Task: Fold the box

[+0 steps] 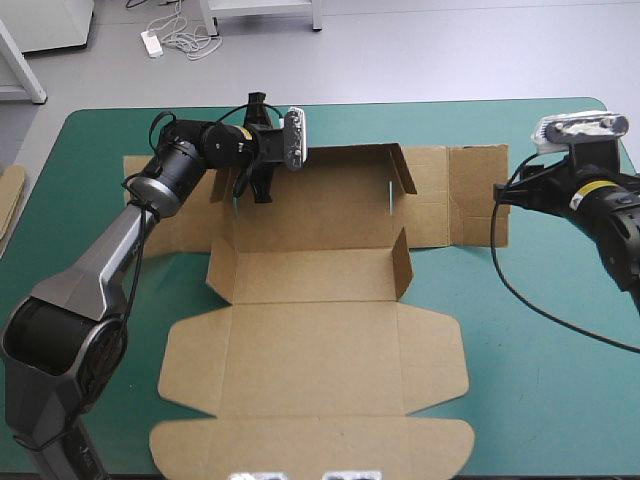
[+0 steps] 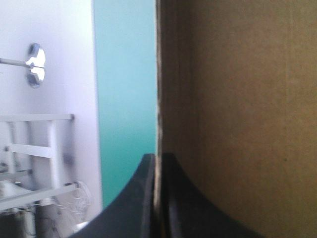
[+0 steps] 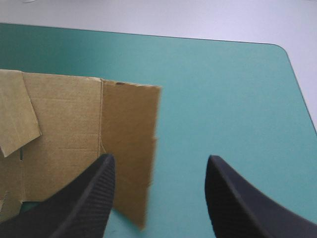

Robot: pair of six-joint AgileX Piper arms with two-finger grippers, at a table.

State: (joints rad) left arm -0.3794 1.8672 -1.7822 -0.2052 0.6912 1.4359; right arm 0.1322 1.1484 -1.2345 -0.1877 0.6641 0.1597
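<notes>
The brown box (image 1: 320, 300) lies as a cut sheet across the table, its middle walls partly raised and its lid flaps flat toward the near edge. My left gripper (image 1: 262, 190) is at the box's far left corner, shut on the box's upright far wall (image 2: 233, 99), whose edge runs between the black fingers (image 2: 148, 198). My right gripper (image 3: 158, 198) stands open beside the box's far right end flap (image 3: 130, 144), one finger (image 3: 94, 193) over the flap's edge, the other over teal-green cover. In the high view that gripper (image 1: 500, 195) sits just right of the flap (image 1: 478, 195).
An edge of more brown board (image 1: 10, 195) shows at the table's left edge. Teal-green cover (image 1: 560, 330) lies bare to the right of the box. The table's far right corner (image 3: 277, 49) is rounded.
</notes>
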